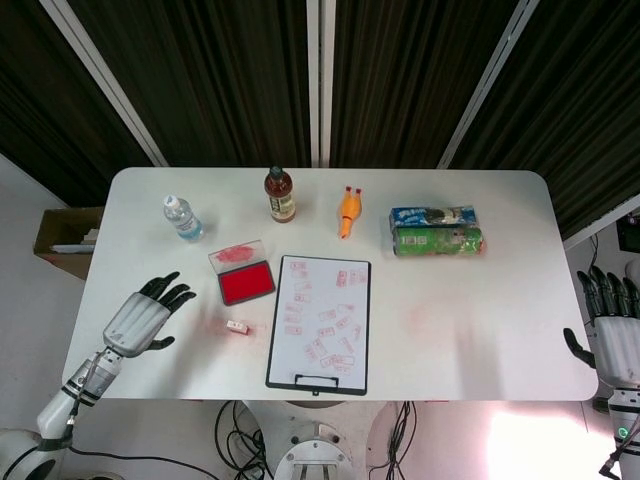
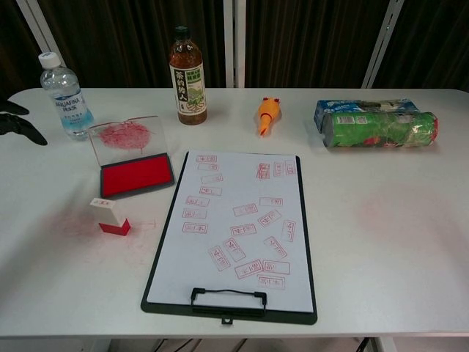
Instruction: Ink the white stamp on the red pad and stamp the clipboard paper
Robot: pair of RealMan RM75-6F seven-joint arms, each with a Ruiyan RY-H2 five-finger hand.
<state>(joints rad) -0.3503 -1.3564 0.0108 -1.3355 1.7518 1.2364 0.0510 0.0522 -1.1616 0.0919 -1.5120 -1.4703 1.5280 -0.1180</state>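
Red smears already stain the table around the white stamp, which stands inked face down at about eight o'clock from the clipboard and six o'clock from the open red pad, touching neither. The left hand hovers over the table's near-left part, at nine o'clock from the stamp and well apart from it, fingers spread and holding nothing; the chest view catches only its dark fingertips at the far left edge. The right hand hangs off the table's right edge, at three o'clock from the clipboard, also released and empty. The stamp is small and low, so a broad hand coming in from the side is likely to knock it over or skid it through the ink smear rather than pinch it cleanly. The pad's clear lid stands up at the pad's twelve o'clock side, and a reach that overshoots could push the pad or fold the lid shut. The water bottle stands at eleven o'clock from the pad, close to the left arm's likely path, and could be tipped. The clipboard paper is crowded with prints, so a new mark could overlap an old one, and a tilted press would leave a partial print
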